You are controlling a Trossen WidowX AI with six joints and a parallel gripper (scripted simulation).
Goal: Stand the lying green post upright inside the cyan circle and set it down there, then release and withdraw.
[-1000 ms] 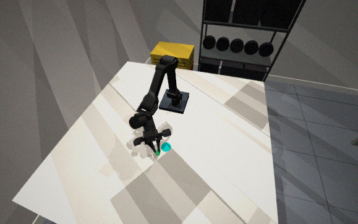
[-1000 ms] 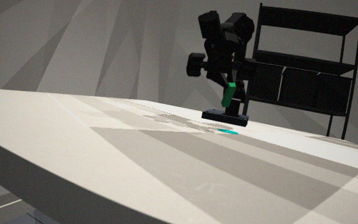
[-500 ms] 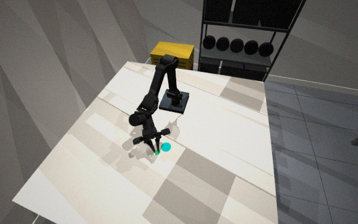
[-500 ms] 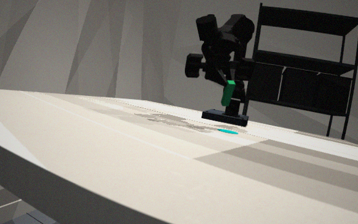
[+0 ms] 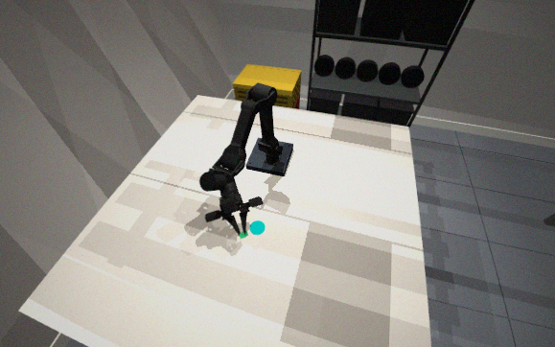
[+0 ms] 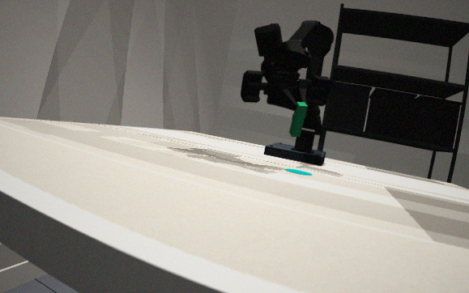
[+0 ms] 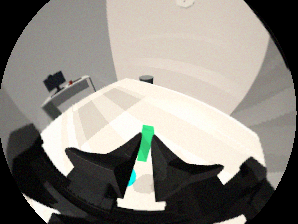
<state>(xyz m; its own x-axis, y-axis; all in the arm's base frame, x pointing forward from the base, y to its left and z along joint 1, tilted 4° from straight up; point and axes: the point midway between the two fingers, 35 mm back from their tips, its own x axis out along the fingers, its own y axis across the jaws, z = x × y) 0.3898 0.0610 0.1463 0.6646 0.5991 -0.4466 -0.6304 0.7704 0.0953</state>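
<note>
I have the black parallel-jaw gripper (image 6: 298, 106) clamped nearly shut on the slim green post (image 6: 298, 119), hanging almost upright above the table. The flat cyan circle (image 6: 298, 172) lies just beside it (not under), so lowering now risks missing or toppling.

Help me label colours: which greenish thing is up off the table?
The green post, nearly upright in the gripper; the cyan circle is a flat mark on the table.

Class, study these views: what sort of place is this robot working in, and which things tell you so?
Probably a workshop or storeroom: a black metal shelving rack holding dark round items and bins, a yellow crate on the floor, and an arm bolted to a large worktable.
</note>
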